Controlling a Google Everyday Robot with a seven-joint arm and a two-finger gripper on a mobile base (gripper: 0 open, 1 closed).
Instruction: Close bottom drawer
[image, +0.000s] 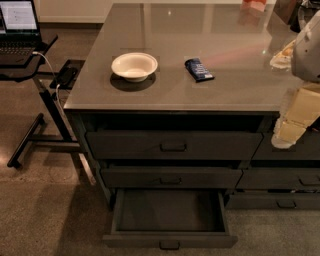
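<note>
Low at the near centre the bottom drawer (169, 215) stands pulled out, my gripper (286, 132) hanging up right, fully open; approach comes first, I judge: drop to its front, then push.

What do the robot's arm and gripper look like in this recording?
The arm comes in at the right edge as a smooth, rounded pale-grey shell. Below it are blocky cream-coloured segments. They end in the gripper, a pale boxy piece with a whitish tip, higher than the countertop edge and in front of the neighbouring drawer stack. No cables or markings can be made out.
</note>
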